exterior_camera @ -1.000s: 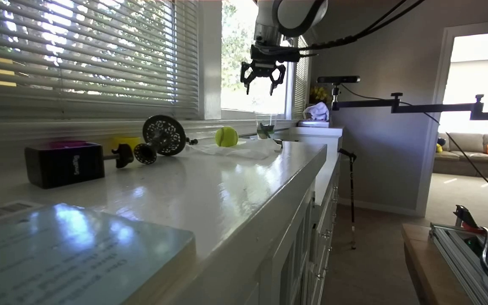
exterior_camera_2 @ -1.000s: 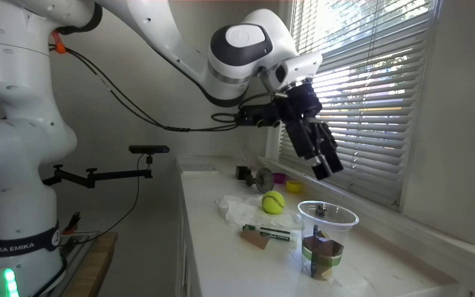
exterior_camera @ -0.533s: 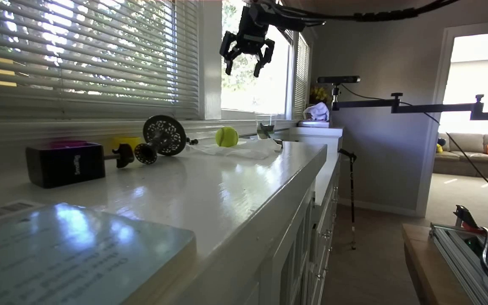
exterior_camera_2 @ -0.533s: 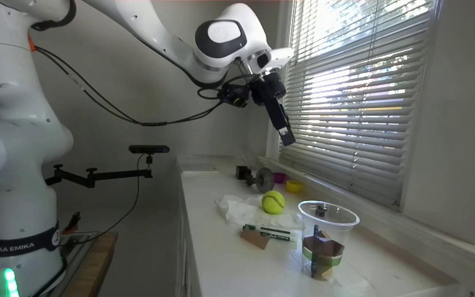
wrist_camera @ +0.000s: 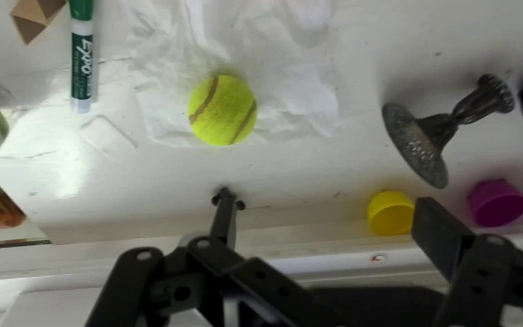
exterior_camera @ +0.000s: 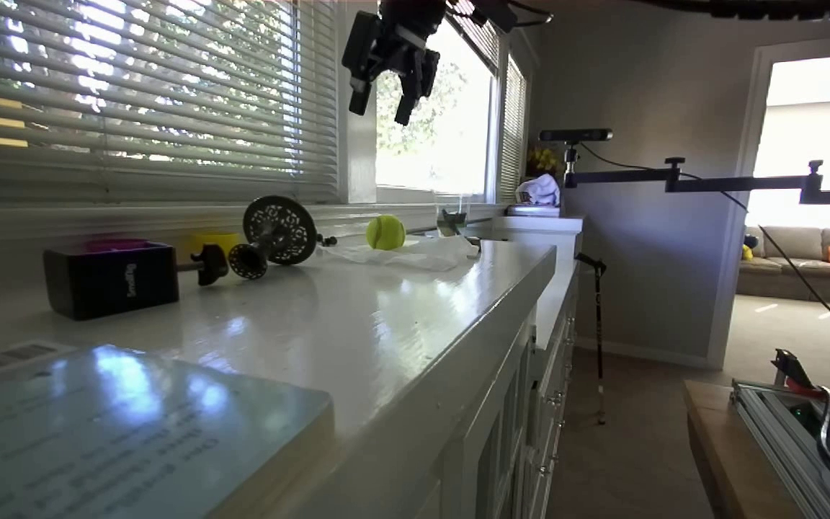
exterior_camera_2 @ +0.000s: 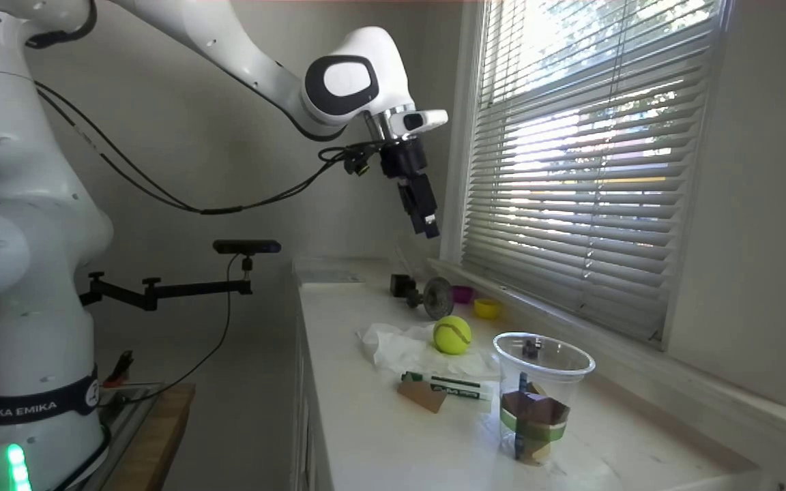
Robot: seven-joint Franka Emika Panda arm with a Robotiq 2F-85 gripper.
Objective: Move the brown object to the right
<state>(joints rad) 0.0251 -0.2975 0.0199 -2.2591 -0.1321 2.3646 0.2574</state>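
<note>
High above the white table (exterior_camera: 300,324) in an exterior view, the gripper (exterior_camera: 380,113) hangs tilted, its jaws spread apart. In an exterior view, the brown object (exterior_camera_2: 422,396) lies on the table just on the near side of a green-and-white marker (exterior_camera_2: 454,387), left of the clear cup (exterior_camera_2: 550,382); in the wrist view it sits far left, a tennis ball (wrist_camera: 222,110) to its right

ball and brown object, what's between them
In the wrist view, the marker and part of the tissue lie between the ball and the brown object.
</note>
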